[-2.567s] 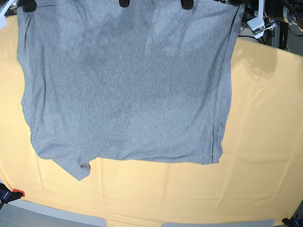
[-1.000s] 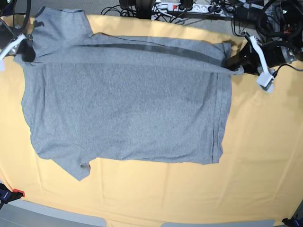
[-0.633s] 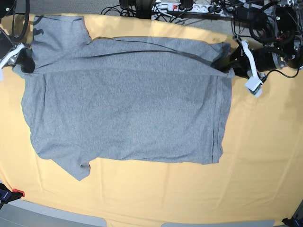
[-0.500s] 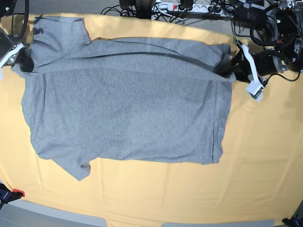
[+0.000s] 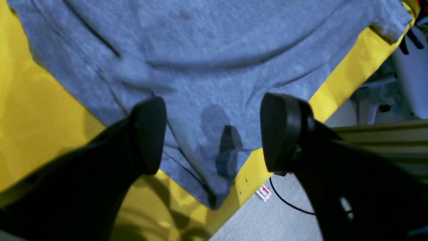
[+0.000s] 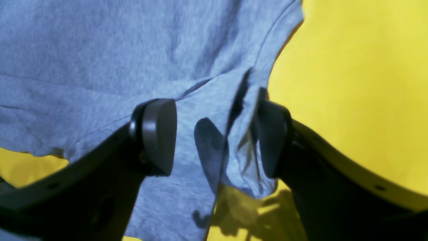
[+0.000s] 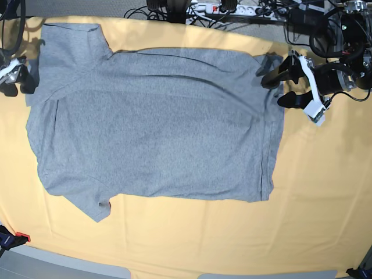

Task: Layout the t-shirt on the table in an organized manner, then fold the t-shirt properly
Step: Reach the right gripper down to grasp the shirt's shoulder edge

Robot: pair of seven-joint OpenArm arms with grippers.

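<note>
The grey t-shirt [image 7: 157, 128] lies spread flat on the yellow-orange table [image 7: 325, 192], hem to the right, one sleeve at the far left and the other at the near left. My left gripper [image 7: 278, 87] stands open at the shirt's far right corner. In the left wrist view that gripper [image 5: 214, 134] has its jaws wide apart above the shirt's corner [image 5: 200, 50]. My right gripper [image 7: 22, 82] is open at the far left sleeve. In its wrist view, the gripper [image 6: 214, 134] straddles a loose bunched fold of the shirt [image 6: 100, 50] without pinching it.
Cables and a power strip [image 7: 221, 9] lie beyond the table's far edge. A clamp [image 7: 14, 238] holds the cloth at the near left corner. Grey floor [image 5: 284, 217] and an aluminium frame [image 5: 378, 130] show past the table's edge by the left gripper.
Both grippers have opened and let go of the shirt's far edge. The raised, doubled-over strip has dropped, and the shirt now lies flat.
</note>
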